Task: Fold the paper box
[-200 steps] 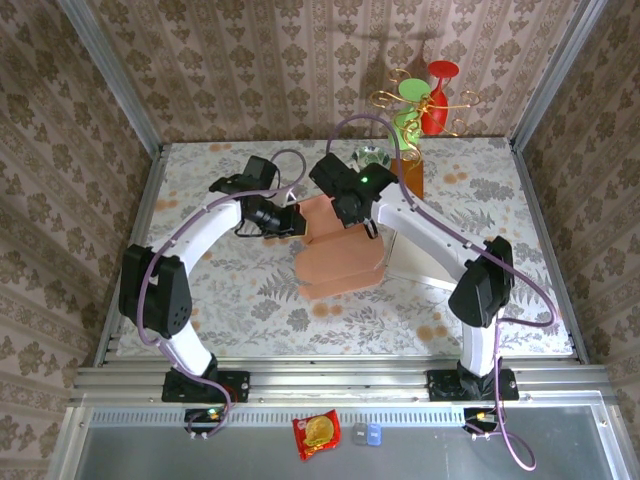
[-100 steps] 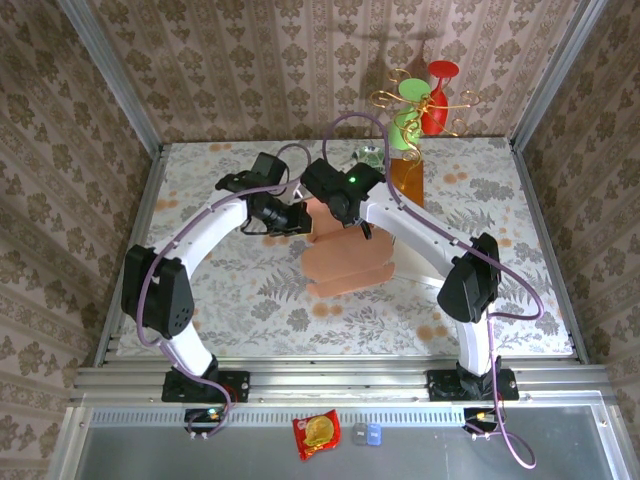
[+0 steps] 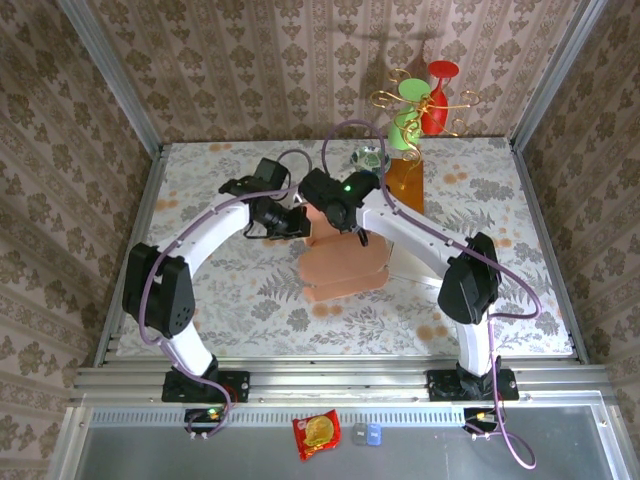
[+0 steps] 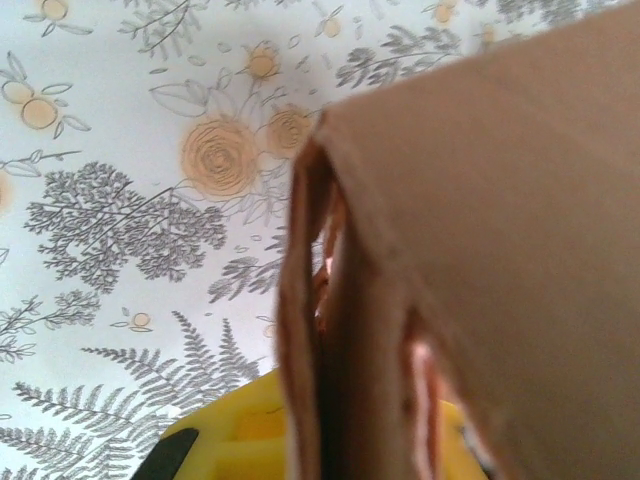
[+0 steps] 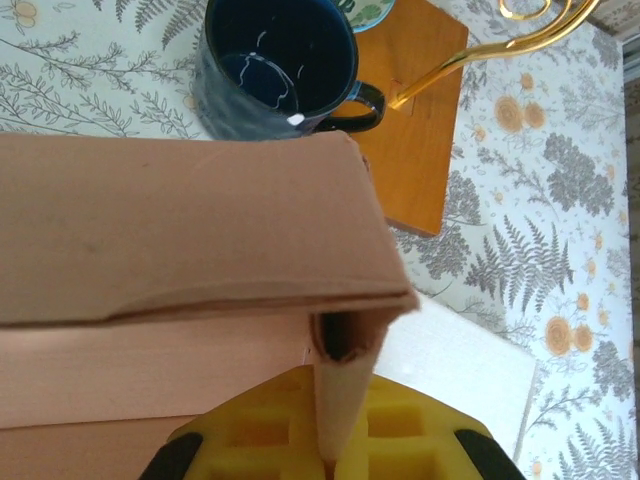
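Box (image 3: 340,262) of plain brown card sits mid-table (image 3: 220,300) on a floral cloth, partly folded, with its walls raised at the far end. The left arm (image 3: 205,235) arcs in from the near left, wrist turned rightward, so the left gripper (image 3: 296,222) meets the box's far-left corner. Its yellow pads (image 4: 240,440) are clamped on a doubled card wall whose layers gape slightly. The right arm (image 3: 420,235) slants up-left over the box. The right gripper (image 5: 335,450) pinches a thin upright flap between moulded yellow pads, under a flat folded panel. The card is matte and smooth, with sharp creases. Beyond it a glossy dark-blue mug (image 5: 270,65) stands beside a square wooden block (image 5: 410,150). A white slab (image 5: 450,370) lies just right of the box.
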You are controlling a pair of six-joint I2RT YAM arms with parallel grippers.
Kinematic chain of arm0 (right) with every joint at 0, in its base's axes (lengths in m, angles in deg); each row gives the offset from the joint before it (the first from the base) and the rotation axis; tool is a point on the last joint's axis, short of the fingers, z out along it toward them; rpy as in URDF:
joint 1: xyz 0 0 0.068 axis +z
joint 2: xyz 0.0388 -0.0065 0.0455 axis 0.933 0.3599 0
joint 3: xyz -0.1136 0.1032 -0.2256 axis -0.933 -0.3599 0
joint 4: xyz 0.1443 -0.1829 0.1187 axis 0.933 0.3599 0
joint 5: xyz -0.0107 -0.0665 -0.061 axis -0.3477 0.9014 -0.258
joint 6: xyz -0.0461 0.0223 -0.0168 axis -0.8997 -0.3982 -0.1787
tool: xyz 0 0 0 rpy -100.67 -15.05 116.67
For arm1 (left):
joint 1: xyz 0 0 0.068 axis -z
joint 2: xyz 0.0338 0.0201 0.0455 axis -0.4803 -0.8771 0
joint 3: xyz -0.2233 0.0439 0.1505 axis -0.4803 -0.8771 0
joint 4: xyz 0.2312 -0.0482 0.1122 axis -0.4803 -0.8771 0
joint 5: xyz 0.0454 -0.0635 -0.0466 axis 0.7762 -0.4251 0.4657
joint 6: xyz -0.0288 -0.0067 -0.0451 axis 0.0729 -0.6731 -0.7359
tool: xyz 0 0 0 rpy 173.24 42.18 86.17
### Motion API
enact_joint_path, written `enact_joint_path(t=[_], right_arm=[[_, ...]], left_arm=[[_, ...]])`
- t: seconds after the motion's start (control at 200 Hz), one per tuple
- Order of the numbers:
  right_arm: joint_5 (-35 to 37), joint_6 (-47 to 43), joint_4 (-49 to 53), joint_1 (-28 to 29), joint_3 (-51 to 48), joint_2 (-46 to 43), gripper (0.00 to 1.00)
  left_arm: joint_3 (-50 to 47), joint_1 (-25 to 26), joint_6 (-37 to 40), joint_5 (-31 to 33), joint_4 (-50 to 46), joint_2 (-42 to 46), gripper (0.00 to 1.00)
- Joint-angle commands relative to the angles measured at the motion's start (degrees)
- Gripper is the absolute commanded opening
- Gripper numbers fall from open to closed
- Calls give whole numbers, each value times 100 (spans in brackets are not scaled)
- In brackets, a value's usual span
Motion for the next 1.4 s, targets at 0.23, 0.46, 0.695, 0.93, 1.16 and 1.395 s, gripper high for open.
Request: enact_joint_path(t=[0.23,0.46,0.695,0.93,1.16,1.395], right_arm=[[148,915,265,244,-125,442,0],[-166,848,57,251,-331,510,0],[-245,903,132,246,-315,567,0],[-298,1051,226,250,-295,624,0],[-303,1201,351,288,-220,751,0],[-329,1267,323,302,-252,773,0]], left_arm=[[-1713,-75,-665,782,2008,250,11],[-2027,-76,-783,959,2397,-93,16],[-2056,-58,-853,1479,2183,-165,16],[-2045,16,-1028,1943,1858,-209,18],[-2009,169,-1339,2400,1539,-226,14],[-2027,367,-1658,2579,1603,-180,0]])
